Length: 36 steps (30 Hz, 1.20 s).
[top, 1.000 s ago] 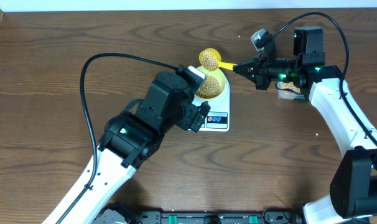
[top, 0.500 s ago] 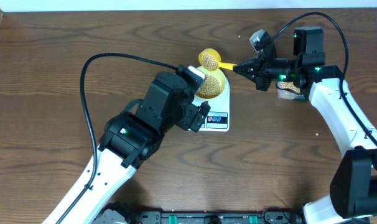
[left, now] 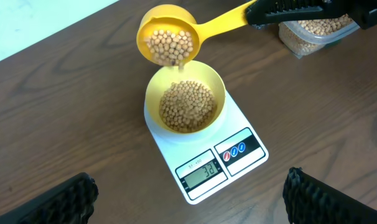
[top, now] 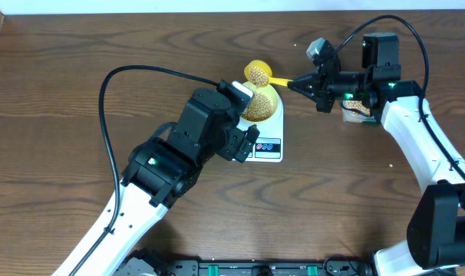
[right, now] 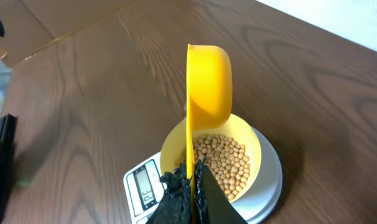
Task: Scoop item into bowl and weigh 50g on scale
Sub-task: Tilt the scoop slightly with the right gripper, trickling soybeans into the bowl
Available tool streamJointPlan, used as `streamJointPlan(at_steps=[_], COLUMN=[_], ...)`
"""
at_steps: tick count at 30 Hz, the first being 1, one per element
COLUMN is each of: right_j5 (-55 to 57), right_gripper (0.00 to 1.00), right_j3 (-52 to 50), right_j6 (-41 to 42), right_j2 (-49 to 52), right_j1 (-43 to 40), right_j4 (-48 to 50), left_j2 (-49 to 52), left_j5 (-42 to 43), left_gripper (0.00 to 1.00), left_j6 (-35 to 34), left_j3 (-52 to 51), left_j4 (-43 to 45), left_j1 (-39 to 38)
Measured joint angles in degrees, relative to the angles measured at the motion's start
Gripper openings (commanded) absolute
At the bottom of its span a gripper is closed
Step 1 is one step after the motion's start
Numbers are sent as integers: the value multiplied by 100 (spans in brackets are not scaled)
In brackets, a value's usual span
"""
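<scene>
Hardly anything has shifted over the last second: the right gripper (top: 298,82) has turned a touch in place, carrying the yellow scoop (left: 168,40) with it. The left arm has not changed position.

Findings, right side: I see the fingers pressed together on the scoop's handle, which runs straight out from between them. The scoop is rolled onto its side above the far rim of the bowl (left: 218,93), not touching it. A load of beans (left: 187,107) sits in its cup, and a bean or two shows just under its lip, over the bowl.

Findings, left side: the left gripper (left: 190,183) hangs above the near edge of the scale (left: 238,118), fingers spread wide apart and holding nothing.

Task items: the bowl stands centred on the scale's platform, its floor covered by a mound of beans. The display (left: 201,170) is lit, but I cannot read its digits with certainty. A clear tub (left: 313,34) with more beans stands on the table behind the right gripper, well apart from the scale.
</scene>
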Motion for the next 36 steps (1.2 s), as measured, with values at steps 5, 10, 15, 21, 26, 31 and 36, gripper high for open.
streamJointPlan(at_steps=[5,10,15,21,26,31,36], right_j5=[0,0,0,0,2,0,0], right_gripper=[1,1,1,1,1,1,1], right_j3=[0,0,2,2,2,2,0], right_j6=[-168,-326,-435,-608,-850,-946,-1134], right_j2=[0,0,0,0,0,0,0], right_j1=[0,0,0,0,0,0,0], right_j4=[2,2,2,2,2,2,2], left_j2=[0,0,0,0,0,0,0], left_j5=[0,0,0,0,0,0,0], left_gripper=[97,97,97,97,97,98,97], left_j6=[0,0,-2,0,0,-2,0], left_j3=[0,0,0,0,0,0,0], left_j4=[0,0,0,0,0,0,0], left_j1=[0,0,0,0,0,0,0])
